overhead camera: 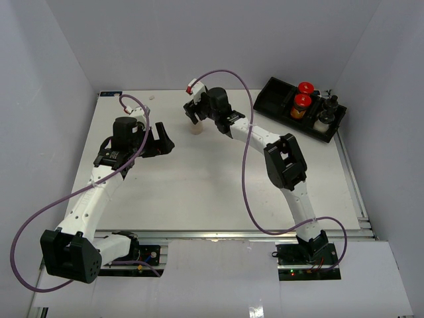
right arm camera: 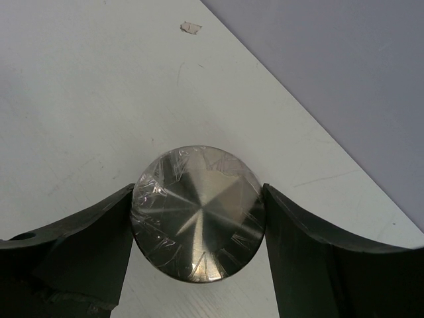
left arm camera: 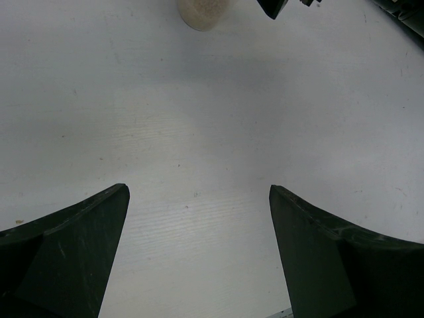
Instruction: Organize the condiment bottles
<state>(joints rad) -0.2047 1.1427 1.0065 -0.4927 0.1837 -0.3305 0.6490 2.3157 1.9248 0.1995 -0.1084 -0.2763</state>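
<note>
A clear jar with a flat grey metal lid point(right arm camera: 197, 212) and pale contents stands on the white table at the back centre point(overhead camera: 197, 128). My right gripper point(right arm camera: 197, 191) is over it, its fingers pressed against both sides of the lid point(overhead camera: 199, 118). My left gripper point(overhead camera: 163, 142) is open and empty, well above the table left of the jar point(left arm camera: 199, 192); the jar's base shows at the top of its view point(left arm camera: 204, 12). Two red-capped jars with brown contents point(overhead camera: 303, 96) and two black-topped shakers point(overhead camera: 327, 112) stand in the black tray point(overhead camera: 268, 98).
The black tray lies at the back right corner, its left compartment showing nothing in it. Grey walls close in the table at the back and sides. A scrap of tape point(right arm camera: 191, 27) lies near the back edge. Purple cables loop over both arms.
</note>
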